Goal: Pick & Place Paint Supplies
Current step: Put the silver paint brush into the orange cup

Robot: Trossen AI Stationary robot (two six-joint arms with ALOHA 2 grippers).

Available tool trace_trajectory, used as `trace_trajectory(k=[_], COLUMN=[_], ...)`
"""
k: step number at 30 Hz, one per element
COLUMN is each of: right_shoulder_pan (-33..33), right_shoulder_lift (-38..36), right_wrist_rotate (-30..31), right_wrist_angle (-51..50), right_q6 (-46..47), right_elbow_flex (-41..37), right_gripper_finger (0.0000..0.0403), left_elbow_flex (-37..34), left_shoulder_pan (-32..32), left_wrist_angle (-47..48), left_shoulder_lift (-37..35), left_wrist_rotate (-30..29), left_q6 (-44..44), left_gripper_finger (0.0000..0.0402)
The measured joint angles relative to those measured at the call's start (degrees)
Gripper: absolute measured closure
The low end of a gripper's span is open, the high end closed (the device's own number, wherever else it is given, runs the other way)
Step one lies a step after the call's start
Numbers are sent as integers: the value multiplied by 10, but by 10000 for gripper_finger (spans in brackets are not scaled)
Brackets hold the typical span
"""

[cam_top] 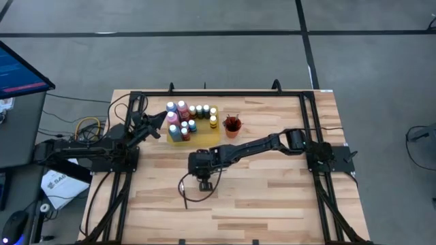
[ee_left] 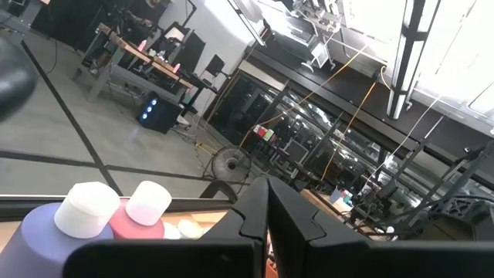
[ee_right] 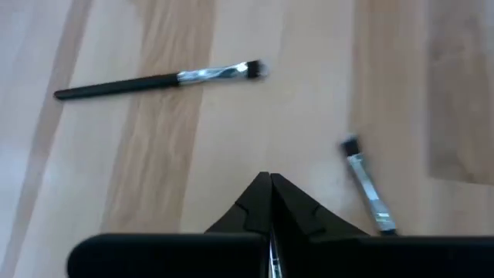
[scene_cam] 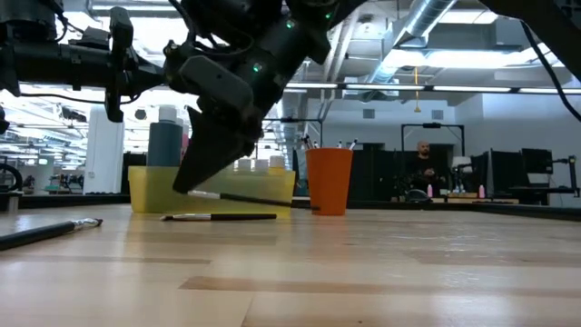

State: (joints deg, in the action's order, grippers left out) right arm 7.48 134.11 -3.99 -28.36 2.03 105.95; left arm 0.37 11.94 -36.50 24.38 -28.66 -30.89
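Small paint bottles (cam_top: 187, 119) with pale caps stand in a yellow bin (cam_top: 204, 138) at the table's far middle. Beside it an orange cup (cam_top: 232, 126) holds brushes. My right gripper (cam_top: 204, 182) is near the table's middle, slanting down, shut on a thin dark brush (scene_cam: 259, 200). Two more brushes (ee_right: 154, 80) (ee_right: 365, 185) lie flat on the wood below it. My left gripper (cam_top: 168, 118) waits shut, raised just left of the bottles; a blue bottle (ee_left: 58, 232) and a pink bottle (ee_left: 143, 216) show below its fingers (ee_left: 255, 208). My right gripper (scene_cam: 188, 186) pinches the brush by one end (scene_cam: 201, 192), between the free ends of its two fingers, which slant down from above. The brush sticks out sideways toward the orange cup (scene_cam: 329, 180) and tilts slightly down. Whether its other end (scene_cam: 304, 206) touches the table, I cannot tell.
A black frame (cam_top: 218, 93) runs along the table's far edge and down both sides. One brush (scene_cam: 218, 216) lies in front of the yellow bin (scene_cam: 150, 191) and another (scene_cam: 45, 232) near the low camera. Bare wood stretches toward the near edge (cam_top: 225, 228).
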Motion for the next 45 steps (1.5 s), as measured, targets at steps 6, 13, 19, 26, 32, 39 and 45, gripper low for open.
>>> trace_trajectory(k=[6,13,19,26,32,39,45], right_shoulder_pan=[0,-2,-28,-80,-114,-140,-176], right_shoulder_lift=[0,-55,-137,-239,-355,-449,-448], right_wrist_rotate=[7,48,118,176,176,195,195], right_wrist_angle=[-33,-71,-89,-52,125,375,622], right_q6=[10,19,6,-18,5,34,35], right_elbow_flex=[42,52,52,7,-187,-433,-565], right_gripper_finger=[403,403,403,403,403,403,403], left_elbow_flex=[0,0,0,0,0,0,0], left_shoulder_pan=[0,0,0,0,0,0,0], left_wrist_angle=[0,0,0,0,0,0,0], left_shoulder_lift=[0,0,0,0,0,0,0], left_wrist_rotate=[0,0,0,0,0,0,0], left_q6=[0,0,0,0,0,0,0], left_gripper_finger=[400,400,400,400,400,400,400])
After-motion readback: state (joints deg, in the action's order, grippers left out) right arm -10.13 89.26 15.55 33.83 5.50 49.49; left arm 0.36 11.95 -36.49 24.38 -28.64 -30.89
